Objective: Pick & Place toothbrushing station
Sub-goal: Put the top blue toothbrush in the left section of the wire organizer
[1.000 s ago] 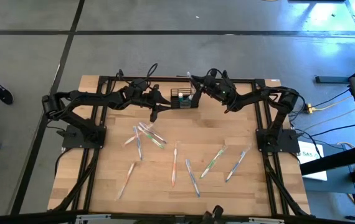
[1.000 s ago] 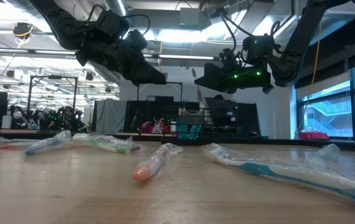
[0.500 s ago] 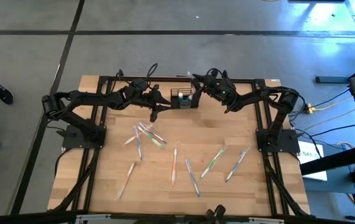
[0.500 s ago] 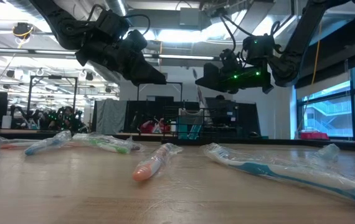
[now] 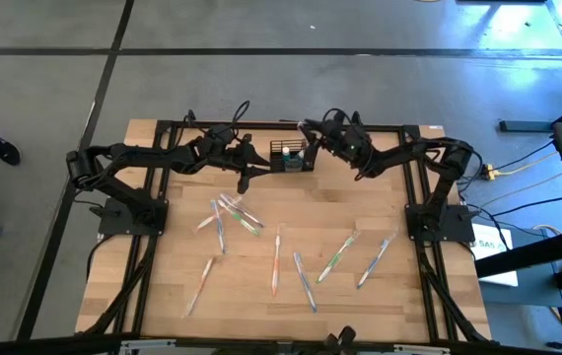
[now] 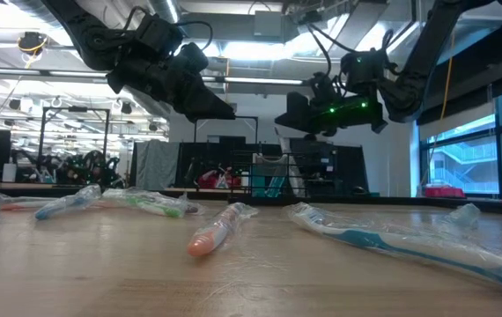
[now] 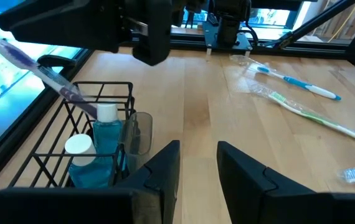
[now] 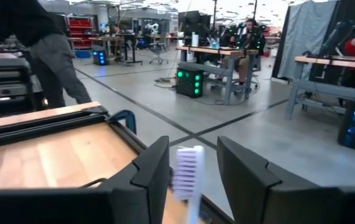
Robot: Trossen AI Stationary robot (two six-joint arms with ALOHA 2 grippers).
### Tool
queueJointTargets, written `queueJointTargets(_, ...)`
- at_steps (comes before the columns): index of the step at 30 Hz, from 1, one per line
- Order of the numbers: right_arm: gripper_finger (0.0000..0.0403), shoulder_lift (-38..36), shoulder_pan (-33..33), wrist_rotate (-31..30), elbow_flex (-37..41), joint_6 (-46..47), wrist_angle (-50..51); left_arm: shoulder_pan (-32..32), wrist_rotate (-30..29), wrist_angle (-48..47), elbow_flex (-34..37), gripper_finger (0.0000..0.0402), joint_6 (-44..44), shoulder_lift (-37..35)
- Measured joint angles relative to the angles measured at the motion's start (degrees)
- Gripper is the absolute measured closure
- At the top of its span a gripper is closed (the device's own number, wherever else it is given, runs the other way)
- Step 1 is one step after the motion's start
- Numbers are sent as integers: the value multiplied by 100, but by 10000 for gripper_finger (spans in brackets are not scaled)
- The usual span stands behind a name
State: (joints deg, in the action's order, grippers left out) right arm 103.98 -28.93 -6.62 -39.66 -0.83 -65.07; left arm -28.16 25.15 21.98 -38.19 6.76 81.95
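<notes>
**A:** Where is the caddy, and what is in it?

**B:** The black wire caddy [image 5: 293, 158] stands upright near the back edge of the wooden table [image 5: 173, 266], about midway along it. Inside it are teal bottles [image 7: 106, 134] with white caps. A purple toothbrush [image 7: 47, 71] leans out over the caddy's rim, head upward.

**A:** What are the two grippers doing?

**B:** The left gripper [image 7: 197, 146] hangs just beside the caddy and points at it. Its fingers are a narrow gap apart, with only bare wood showing between them. The right gripper [image 8: 193, 146] hangs just above the caddy on the opposite side. Its fingers are spread wider than the toothbrush head that stands between them, and floor shows through the gap on one side.

**A:** What crowds the caddy?

**B:** The two grippers close it in from both sides, and the leaning toothbrush rises into the right gripper's gap.

**A:** Anything else around?

**B:** Wrapped toothbrushes [image 5: 276, 258] lie scattered flat in front of the caddy. The closest few are near it but apart, and the others are well apart from it. Beyond the caddy's end of the table, a person [image 8: 53, 43] stands on the workshop floor.
</notes>
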Motion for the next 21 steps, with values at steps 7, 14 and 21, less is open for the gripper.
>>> queueJointTargets(7,247,-81,4,-1,0,-178,1,0,0,-1,2,300,0,0)
queueJointTargets(14,236,-668,4,-1,0,-416,288,0,0,-162,2,300,114,0)
queueJointTargets(21,236,-1525,32,1,0,-335,1806,10,0,-299,2,300,192,0)
